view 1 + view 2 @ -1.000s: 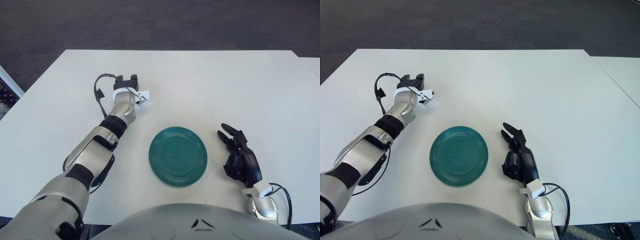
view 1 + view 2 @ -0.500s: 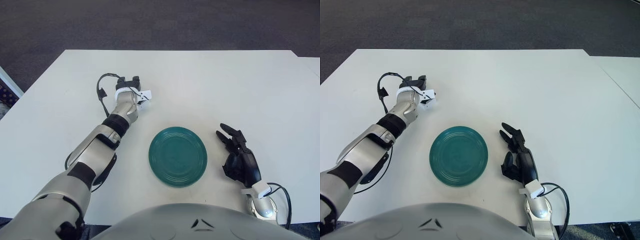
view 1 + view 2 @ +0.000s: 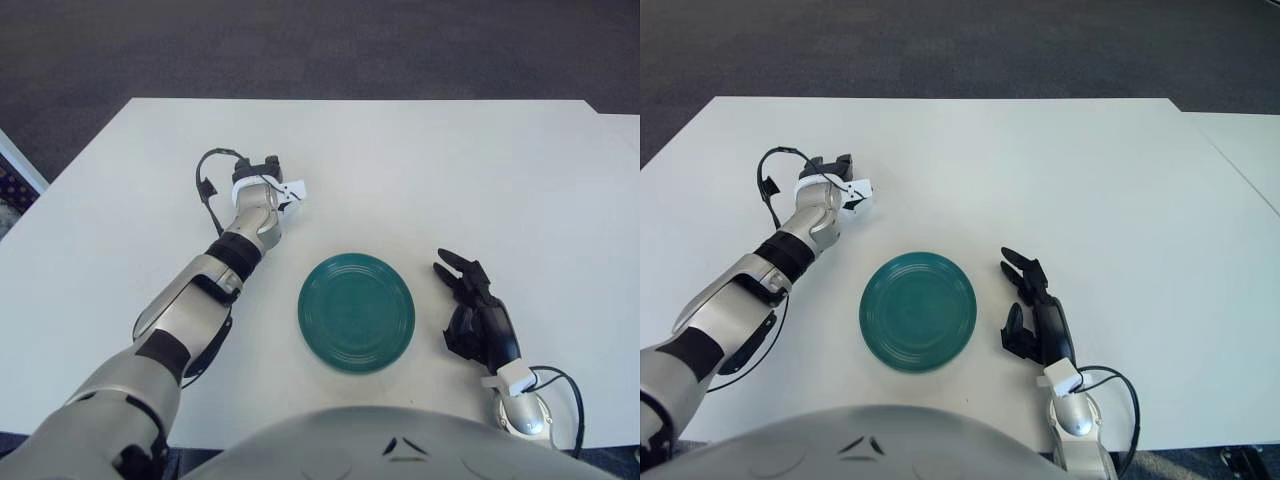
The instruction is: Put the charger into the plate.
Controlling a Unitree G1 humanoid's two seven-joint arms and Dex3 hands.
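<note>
A small white bracket, part of my left wrist, is at the right side of my left hand [image 3: 262,172], on the far left part of the white table [image 3: 450,170]. The hand's dark fingers are spread open, low over the tabletop. A round green plate [image 3: 356,312] lies near the front middle of the table, down and to the right of the bracket, and holds nothing. My right hand [image 3: 478,318] rests on the table right of the plate, fingers relaxed and empty.
A black cable [image 3: 204,187] loops beside my left wrist. The table's far edge meets dark carpet [image 3: 320,45]. A second white surface [image 3: 1245,150] adjoins on the right.
My left hand has shifted slightly right, and the bracket has moved with it. My right hand has stayed in place. The plate has not moved.
</note>
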